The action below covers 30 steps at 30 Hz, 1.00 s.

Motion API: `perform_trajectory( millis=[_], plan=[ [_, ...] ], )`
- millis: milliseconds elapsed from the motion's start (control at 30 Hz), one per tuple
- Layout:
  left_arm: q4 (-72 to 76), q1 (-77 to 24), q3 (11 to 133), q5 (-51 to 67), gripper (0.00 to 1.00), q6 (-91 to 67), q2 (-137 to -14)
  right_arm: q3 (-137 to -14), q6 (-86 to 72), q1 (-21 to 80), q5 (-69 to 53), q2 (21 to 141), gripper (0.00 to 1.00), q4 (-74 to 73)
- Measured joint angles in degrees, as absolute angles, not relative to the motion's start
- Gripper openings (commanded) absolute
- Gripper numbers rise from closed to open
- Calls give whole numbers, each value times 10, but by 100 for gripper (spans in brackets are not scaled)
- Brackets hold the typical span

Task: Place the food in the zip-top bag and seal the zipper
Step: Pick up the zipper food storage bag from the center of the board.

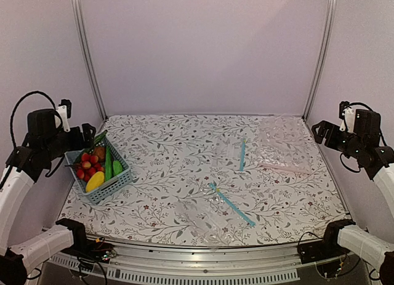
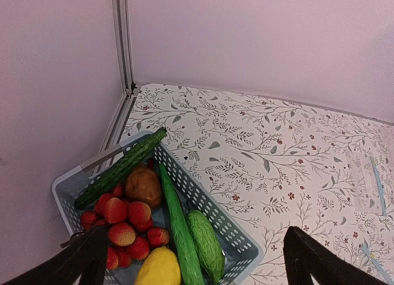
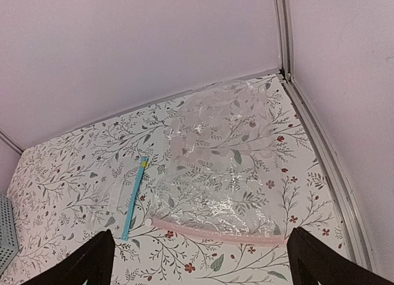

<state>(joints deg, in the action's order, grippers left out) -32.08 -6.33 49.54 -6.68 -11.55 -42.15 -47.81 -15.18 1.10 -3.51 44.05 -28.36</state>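
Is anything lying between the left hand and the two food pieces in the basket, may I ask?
Nothing visible covers them: the yellow piece and light-green piece lie exposed in the basket, a long green vegetable between them.

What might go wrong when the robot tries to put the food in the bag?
1. The yellow piece and light-green piece lie squeezed against the long green vegetable and berries in the basket, so the wrong thing may get grabbed.
2. Three clear bags lie flat. The robot may pick the larger bag or pink-strip bag, not the small bag.
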Motion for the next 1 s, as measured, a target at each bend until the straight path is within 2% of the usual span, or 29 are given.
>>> perform_trajectory(
  millis=[400,600,767,1000],
  plan=[
    [-316,-63,489,-83,99,-121,-418,-479,-156,11,-52,452,99,-283],
    [-353,-63,577,-66,100,-133,-488,-511,-167,20,-118,518,92,-296],
    [-345,-64,605,-23,100,-132,-523,-538,-186,125,-78,581,83,-317],
    [-306,-64,568,-15,99,-119,-529,-592,-241,249,-11,724,74,-326]
  ],
)
